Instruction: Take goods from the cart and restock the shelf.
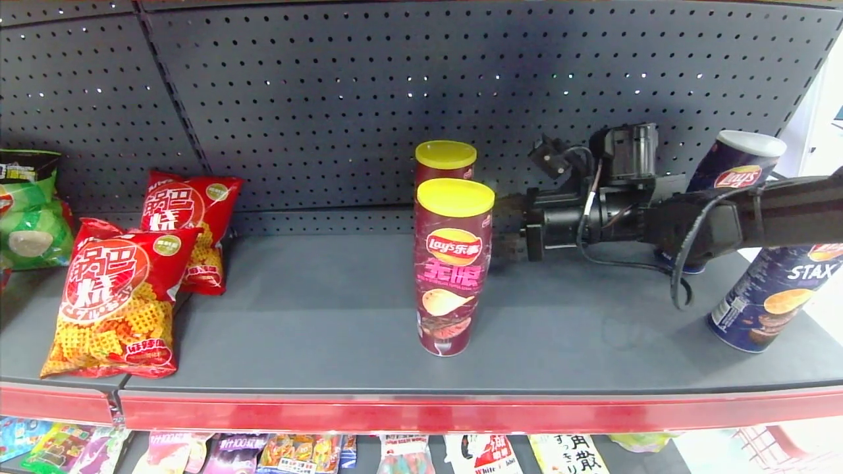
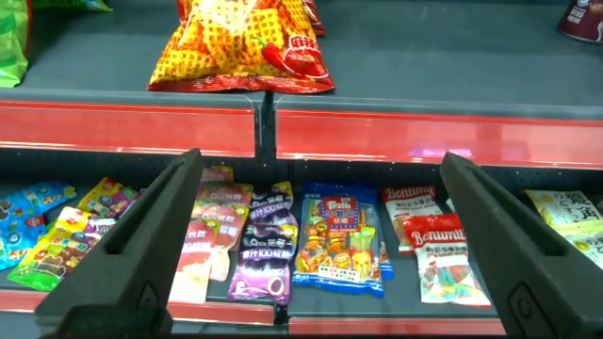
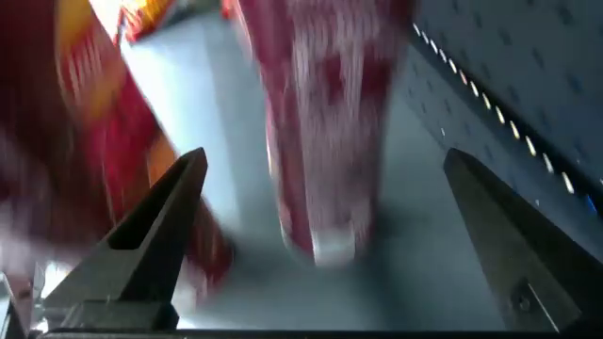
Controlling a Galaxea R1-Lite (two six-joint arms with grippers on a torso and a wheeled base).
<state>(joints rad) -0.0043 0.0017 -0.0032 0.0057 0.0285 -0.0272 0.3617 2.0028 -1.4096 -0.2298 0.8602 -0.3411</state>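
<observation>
Two maroon chip cans with yellow lids stand mid-shelf: the front can (image 1: 454, 266) and the rear can (image 1: 445, 162) close behind it. My right gripper (image 1: 504, 227) comes in from the right, level with the rear can and just beside it. In the right wrist view my right gripper (image 3: 325, 160) is open, with a blurred maroon can (image 3: 325, 122) upright beyond the fingertips and apart from them. My left gripper (image 2: 320, 162) is open and holds nothing, below the shelf's red front edge (image 2: 377, 132).
Two blue chip cans (image 1: 744, 164) (image 1: 770, 296) stand at the shelf's right, around my right arm. Red snack bags (image 1: 118, 296) (image 1: 191, 224) and green bags (image 1: 29, 210) lie at the left. Candy bags (image 2: 334, 240) fill the lower shelf. Bare shelf lies between the red bags and the maroon cans.
</observation>
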